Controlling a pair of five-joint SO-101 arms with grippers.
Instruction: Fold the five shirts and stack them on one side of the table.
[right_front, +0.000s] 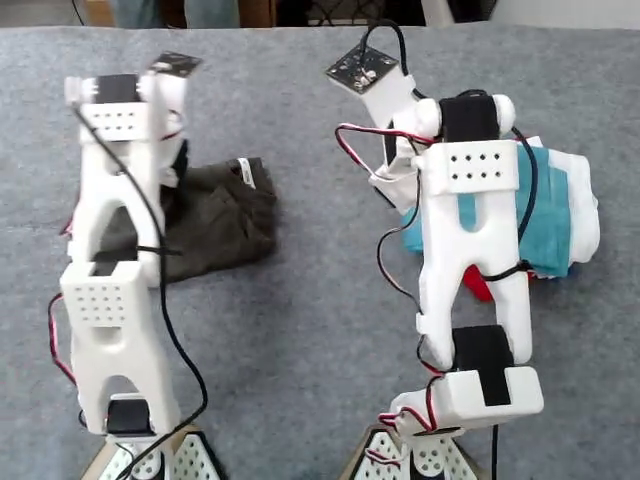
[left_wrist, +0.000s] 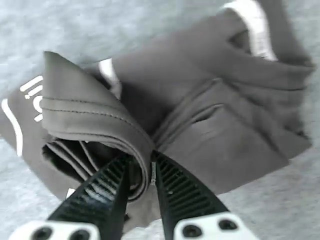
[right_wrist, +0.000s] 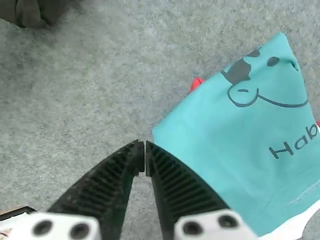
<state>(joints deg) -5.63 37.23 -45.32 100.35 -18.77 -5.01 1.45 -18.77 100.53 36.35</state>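
"Three colours in the pile (right_front: 556, 215) beside the right jaws: a teal shirt (right_wrist: 240, 150) on top, with a white shirt (right_front: 585, 188) and a red shirt (right_front: 478, 287) peeking from under it. That side looks stacked."

"And the right jaws?"

"Pressed together on nothing, tips just beside the teal corner."

"So the dark shirt (left_wrist: 225, 125) remains?"

"I'd say so. The left jaws are pinched on a folded edge of it, and the rest lies bunched beyond them on the worktop (right_front: 320, 330). It looks half-folded. I can't make out a fifth."
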